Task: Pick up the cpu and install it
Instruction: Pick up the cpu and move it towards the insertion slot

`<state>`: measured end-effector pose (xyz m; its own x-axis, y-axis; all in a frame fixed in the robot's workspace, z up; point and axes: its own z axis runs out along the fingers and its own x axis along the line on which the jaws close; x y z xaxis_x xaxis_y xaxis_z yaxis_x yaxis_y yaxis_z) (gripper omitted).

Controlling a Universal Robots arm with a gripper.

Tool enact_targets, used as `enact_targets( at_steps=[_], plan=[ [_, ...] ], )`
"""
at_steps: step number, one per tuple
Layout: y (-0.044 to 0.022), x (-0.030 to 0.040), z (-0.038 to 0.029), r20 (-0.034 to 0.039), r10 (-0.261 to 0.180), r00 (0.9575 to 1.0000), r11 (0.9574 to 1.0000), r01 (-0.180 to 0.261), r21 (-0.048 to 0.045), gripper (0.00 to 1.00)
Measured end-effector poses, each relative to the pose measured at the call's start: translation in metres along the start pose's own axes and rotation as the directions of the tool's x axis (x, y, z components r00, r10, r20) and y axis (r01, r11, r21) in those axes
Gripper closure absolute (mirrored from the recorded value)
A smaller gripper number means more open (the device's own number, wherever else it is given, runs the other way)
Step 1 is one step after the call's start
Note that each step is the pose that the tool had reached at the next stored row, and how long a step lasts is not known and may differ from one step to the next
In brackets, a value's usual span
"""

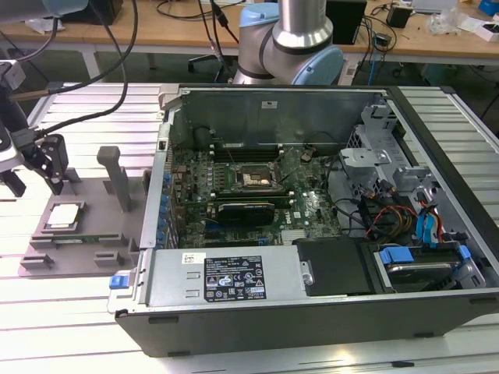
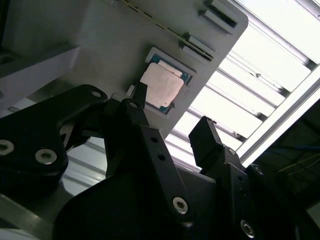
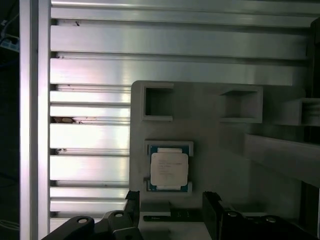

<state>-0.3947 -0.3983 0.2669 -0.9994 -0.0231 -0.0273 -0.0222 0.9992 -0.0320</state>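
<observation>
First wrist view shows the cpu [image 3: 170, 170] lying flat in its pocket of the grey tray [image 3: 220, 145]. The gripper [image 3: 171, 199] hangs above it, fingers [image 3: 211, 206] partly open and holding nothing. Picking up seems the step in hand; a clean grasp calls for fingers squarely astride the chip's edges.

In the first wrist view the picture's edge cuts off the gripper [image 3: 171, 199], leaving you just its two fingertips. In the second wrist view one finger [image 2: 141, 96] covers a corner of the cpu [image 2: 161, 86], and the grey tray [image 2: 100, 40] runs out of frame. In the exterior view the arm [image 1: 290, 39] leaves at the top edge, so you cannot see its middle.
</observation>
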Motion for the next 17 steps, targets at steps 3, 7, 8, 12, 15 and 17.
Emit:
enact_targets(
  at_steps=[3, 7, 8, 12, 15, 17],
  plan=[
    [0.0, 0.0, 0.0018, 0.0001, 0.0, 1.0, 1.0, 0.0, 0.0, 0.38],
    [0.0001, 0.0001, 0.0034, 0.0, 0.0, 1.0, 1.0, 0.0, 0.0, 0.38],
    [0.0001, 0.0001, 0.0036, 0.0, 0.0, 1.0, 1.0, 0.0, 0.0, 0.38],
    [0.0002, 0.0001, 0.0056, 0.0004, 0.0, 1.0, 1.0, 0.0, -0.0002, 0.38],
    [0.0003, 0.0002, 0.0082, 0.0002, 0.0, 1.0, 1.0, 0.0, -0.0001, 0.38],
    [0.0004, 0.0001, 0.0108, 0.0002, 0.0, 1.0, 1.0, 0.0, -0.0001, 0.38]
  ],
)
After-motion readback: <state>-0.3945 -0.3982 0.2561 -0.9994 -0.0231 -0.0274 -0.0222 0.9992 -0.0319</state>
